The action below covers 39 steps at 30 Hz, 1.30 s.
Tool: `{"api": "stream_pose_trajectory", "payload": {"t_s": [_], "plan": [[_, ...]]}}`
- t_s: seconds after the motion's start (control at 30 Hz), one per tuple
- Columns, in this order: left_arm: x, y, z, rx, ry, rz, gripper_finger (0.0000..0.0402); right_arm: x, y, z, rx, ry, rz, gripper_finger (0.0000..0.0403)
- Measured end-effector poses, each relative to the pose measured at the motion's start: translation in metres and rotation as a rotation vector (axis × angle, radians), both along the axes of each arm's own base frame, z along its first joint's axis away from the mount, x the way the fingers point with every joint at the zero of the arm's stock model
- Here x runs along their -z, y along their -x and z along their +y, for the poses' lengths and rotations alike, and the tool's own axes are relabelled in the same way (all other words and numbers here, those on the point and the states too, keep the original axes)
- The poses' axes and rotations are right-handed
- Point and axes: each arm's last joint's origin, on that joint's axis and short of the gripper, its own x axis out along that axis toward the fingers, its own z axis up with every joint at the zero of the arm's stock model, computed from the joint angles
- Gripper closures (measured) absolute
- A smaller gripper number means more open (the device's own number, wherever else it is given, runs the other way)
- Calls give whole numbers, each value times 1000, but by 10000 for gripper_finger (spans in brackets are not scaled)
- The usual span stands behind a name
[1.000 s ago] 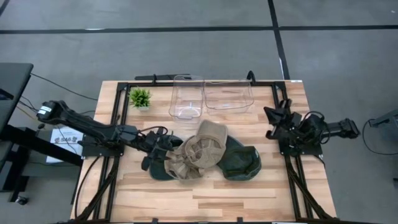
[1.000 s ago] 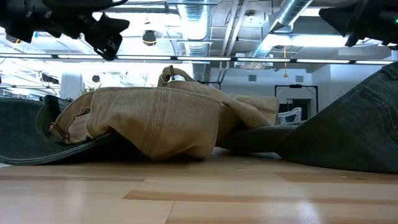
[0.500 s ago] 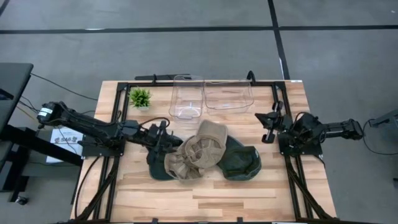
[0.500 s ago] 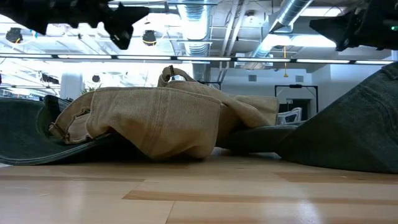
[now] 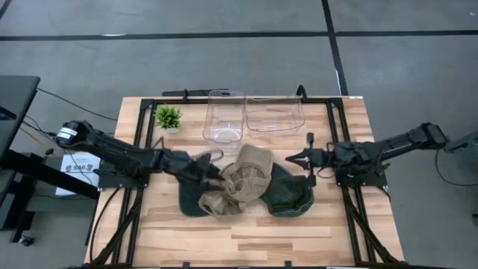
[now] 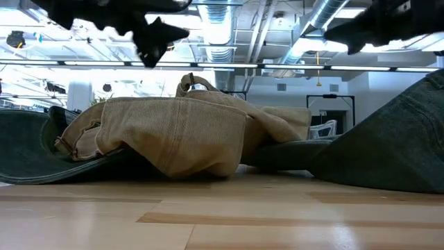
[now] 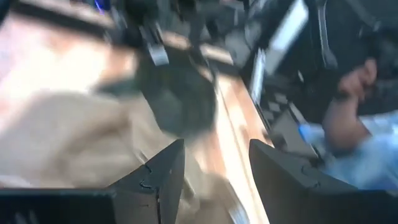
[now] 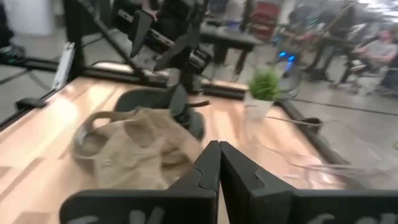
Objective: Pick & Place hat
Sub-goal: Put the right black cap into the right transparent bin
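Note:
A heap of hats lies at the table's middle. A tan hat point(image 5: 243, 181) rests on top of dark green hats point(image 5: 290, 191), whose brims lie flat on the wood. In the low view the tan hat point(image 6: 173, 132) fills the centre, with green cloth point(image 6: 388, 146) beside it. My left gripper point(image 5: 214, 170) hovers open above the tan hat's left edge; its fingers frame the hats in the left wrist view point(image 7: 214, 146). My right gripper point(image 5: 295, 158) is shut, level above the green hat's far right part point(image 8: 217, 146). Neither touches a hat.
Two clear plastic bins point(image 5: 224, 116) point(image 5: 275, 113) stand at the table's far edge, with a small green plant point(image 5: 168, 116) to their left. A black frame point(image 5: 142, 142) runs along the table's sides. Bare wood lies in front of the hats. A person sits beyond the table point(image 7: 354, 93).
My left gripper has gone toward the table's right, from the green brim to over the tan hat's left edge. My right gripper has swung from the right edge toward the hats and tipped to nearly level. The hats have not moved.

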Motion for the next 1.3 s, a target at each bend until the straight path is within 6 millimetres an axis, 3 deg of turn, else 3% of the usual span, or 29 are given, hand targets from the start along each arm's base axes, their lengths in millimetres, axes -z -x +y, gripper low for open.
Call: {"api": "stream_pose_trajectory", "payload": {"t_s": [0.07,0.23,0.47,0.63,0.87,1.3], "plan": [[6,2,-12,44,10,41,224,-4,-10,9,-34,8,30,403],[-10,7,-27,63,-41,-69,224,-11,-35,31,-107,29,97,403],[-5,4,-22,-71,-98,-51,224,11,-53,56,-178,94,225,403],[5,-4,-15,-128,-114,-16,224,22,-58,55,-103,169,266,403],[20,-11,-12,-152,-106,50,224,17,-56,54,-88,146,241,403],[21,-13,-6,-185,-58,61,224,16,-52,52,-67,69,259,403]]}}
